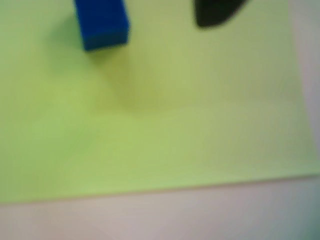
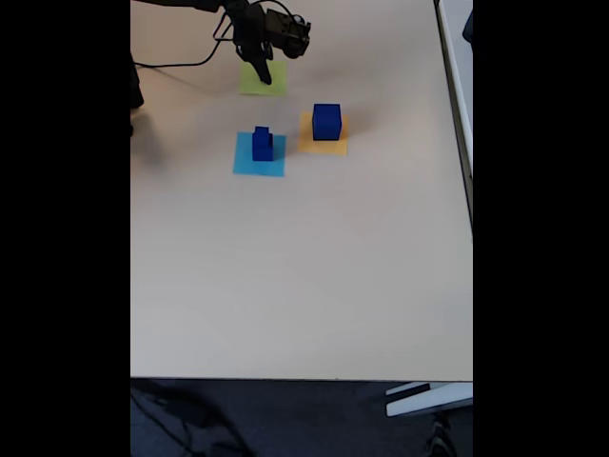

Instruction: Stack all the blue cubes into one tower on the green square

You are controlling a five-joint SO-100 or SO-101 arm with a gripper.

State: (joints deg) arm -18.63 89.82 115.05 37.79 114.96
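Note:
The green square spreads across most of the wrist view. A small blue cube is at its top left, blurred, and I cannot tell whether it rests on the patch. One dark fingertip stands well to the right of that cube, not touching it. In the fixed view my gripper hangs over the green square at the far end of the table. Two blue cubes are stacked on a light-blue square. The largest blue cube sits on an orange-yellow square.
The beige table is bare toward the near edge in the fixed view. Black cables trail at the far left by the arm's base. A white edge runs along the table's right side.

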